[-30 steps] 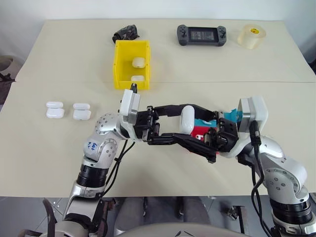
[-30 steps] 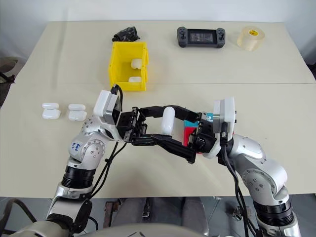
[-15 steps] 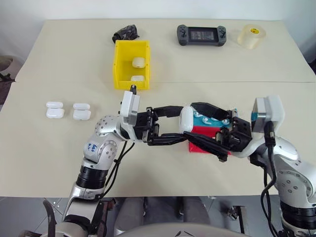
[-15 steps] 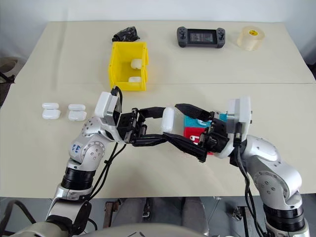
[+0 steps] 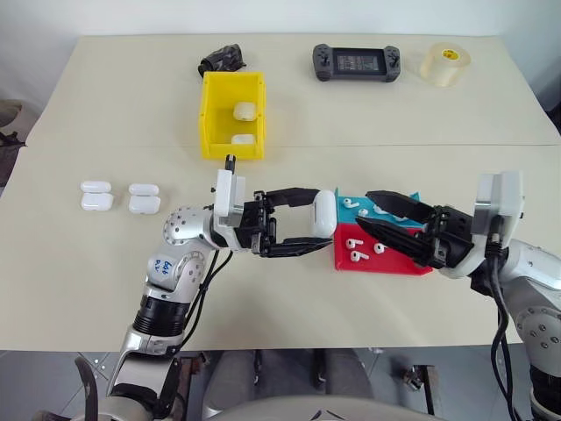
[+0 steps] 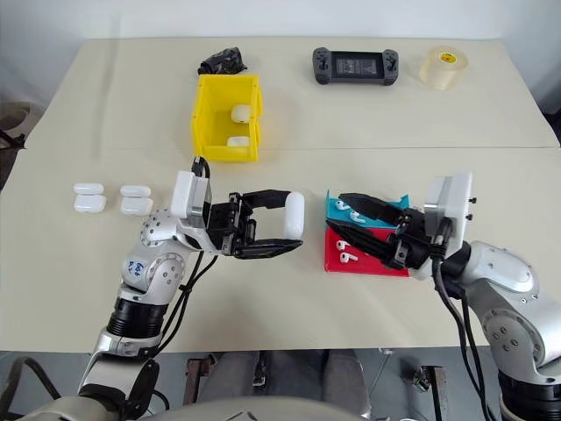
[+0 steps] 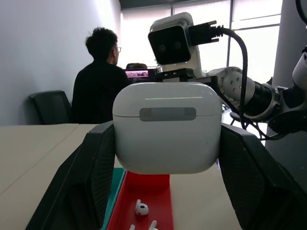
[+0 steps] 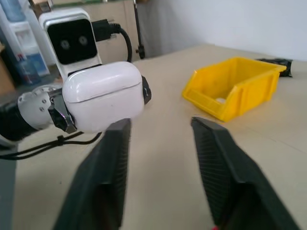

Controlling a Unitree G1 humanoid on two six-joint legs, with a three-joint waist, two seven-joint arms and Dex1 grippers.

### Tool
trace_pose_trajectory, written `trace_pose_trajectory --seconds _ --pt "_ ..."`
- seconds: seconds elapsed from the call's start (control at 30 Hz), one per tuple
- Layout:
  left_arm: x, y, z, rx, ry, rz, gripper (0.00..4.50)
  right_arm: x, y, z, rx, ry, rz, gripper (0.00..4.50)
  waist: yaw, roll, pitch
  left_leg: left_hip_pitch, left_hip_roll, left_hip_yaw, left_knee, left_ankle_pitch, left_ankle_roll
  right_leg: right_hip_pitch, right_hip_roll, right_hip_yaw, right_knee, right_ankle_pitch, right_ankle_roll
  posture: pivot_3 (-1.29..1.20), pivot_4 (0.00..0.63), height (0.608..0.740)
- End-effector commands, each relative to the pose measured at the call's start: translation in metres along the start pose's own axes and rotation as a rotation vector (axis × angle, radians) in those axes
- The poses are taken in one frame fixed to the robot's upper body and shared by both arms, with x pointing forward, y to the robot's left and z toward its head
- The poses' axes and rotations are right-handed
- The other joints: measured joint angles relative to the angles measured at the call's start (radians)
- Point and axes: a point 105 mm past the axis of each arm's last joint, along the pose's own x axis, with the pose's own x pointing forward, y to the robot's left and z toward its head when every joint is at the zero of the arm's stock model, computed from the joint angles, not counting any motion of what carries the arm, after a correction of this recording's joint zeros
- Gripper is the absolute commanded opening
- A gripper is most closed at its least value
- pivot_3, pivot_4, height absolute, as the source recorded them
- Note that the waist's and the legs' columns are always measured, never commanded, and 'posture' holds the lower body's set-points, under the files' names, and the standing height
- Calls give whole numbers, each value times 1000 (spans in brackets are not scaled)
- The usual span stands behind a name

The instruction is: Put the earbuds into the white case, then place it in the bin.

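Left gripper (image 5: pixel 320 219) clamped on the case (image 5: pixel 324 213), one finger on each narrow end, holding it off the table just beside the trays. Lid shut, going by the seam in the left wrist view. Right gripper (image 5: pixel 362 210) hanging over the trays with jaws apart and nothing between them.

Earbuds (image 5: pixel 355 255) lying loose on the red tray (image 5: pixel 394 265), a couple more on the blue tray (image 5: pixel 412 196) behind it. Bin (image 5: pixel 210 114) well apart, further up the table, two cases already in it.

Looks like the step is getting the lid open, then a bud up off the tray, so a few tips:

- Pick one bud sitting clear of the others, on the red tray for preference.
- Come down with the fingers straddling the stem or the head, not the tray lip.
- Close gently; tiny and glossy, so likely to squirt out sideways under a hard pinch.
- Sort the lid out first. No way in for a bud while shut, and the left fingers look placed across the body, so probably room to flip it with the right.
- Hold the case level and close to the tray, for a short carry.
- Can't tell bud orientation from here, so check the fit before letting go.
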Motion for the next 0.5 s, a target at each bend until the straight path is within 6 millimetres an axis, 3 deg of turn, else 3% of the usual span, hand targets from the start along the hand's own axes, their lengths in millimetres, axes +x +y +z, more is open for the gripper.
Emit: trace_pose_trajectory --seconds 0.03,0.13,0.37,0.5 --pt "5 0 5 58 0 -18 2801 6 6 3 -45 0 29 901 0 0 0 0 0 0 0 0 0 0 0 0 0 0 0 0 150 740" --pt "5 -1 3 51 3 -19 2801 14 14 -3 -37 18 62 19 0 0 0 0 0 0 0 0 0 0 0 0 0 0 0 0 150 740" --pt "4 1 -5 80 68 -14 2801 21 18 -1 -18 3 72 19 0 0 0 0 0 0 0 0 0 0 0 0 0 0 0 0 150 740" --pt "-1 6 -21 131 173 9 2801 23 19 2 -18 6 79 19 0 0 0 0 0 0 0 0 0 0 0 0 0 0 0 0 150 740"
